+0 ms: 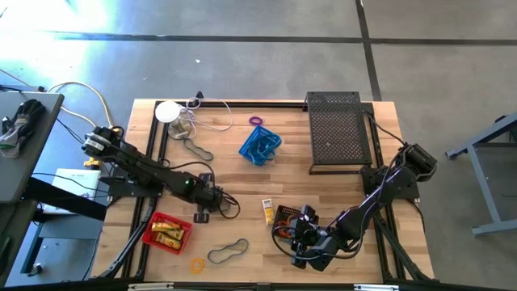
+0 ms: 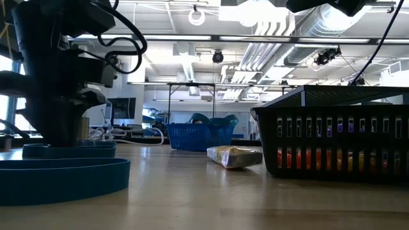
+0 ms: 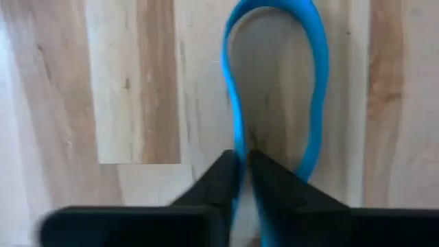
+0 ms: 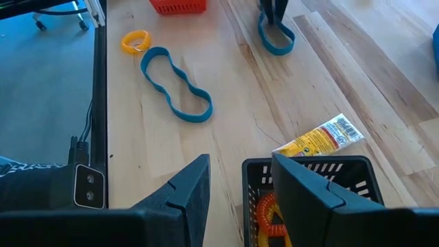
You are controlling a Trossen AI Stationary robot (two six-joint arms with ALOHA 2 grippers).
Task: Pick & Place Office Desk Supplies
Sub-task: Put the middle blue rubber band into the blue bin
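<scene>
The left wrist view caught what the high view blurred: the left claw (image 3: pixel 245 168) stood clenched on one side of a blue elongated rubber band loop (image 3: pixel 274 89), its dark fingertips pinched together on the strip, the loop lying flat on the pale wooden surface (image 3: pixel 137 82); from above that band showed only as a dark curl by the claw, near the surface's middle front. The right wrist view showed the right claw (image 4: pixel 240 182) in the air near a small black mesh basket (image 4: pixel 309 171), fingers apart, orange rings inside. Beside the basket lay a little yellow printed tube (image 4: pixel 319 140); further off, a second wavy blue band loop (image 4: pixel 175 86) and an orange ring (image 4: pixel 135 41). The high view gave the small red mesh basket (image 1: pixel 167 232) with yellow tubes, the small blue mesh basket (image 1: pixel 260 145), a purple ring (image 1: pixel 256 121), the large flat black mesh tray (image 1: pixel 339 133) and a white round disc (image 1: pixel 167 111). In the low view, the black basket crowded the right foreground.
</scene>
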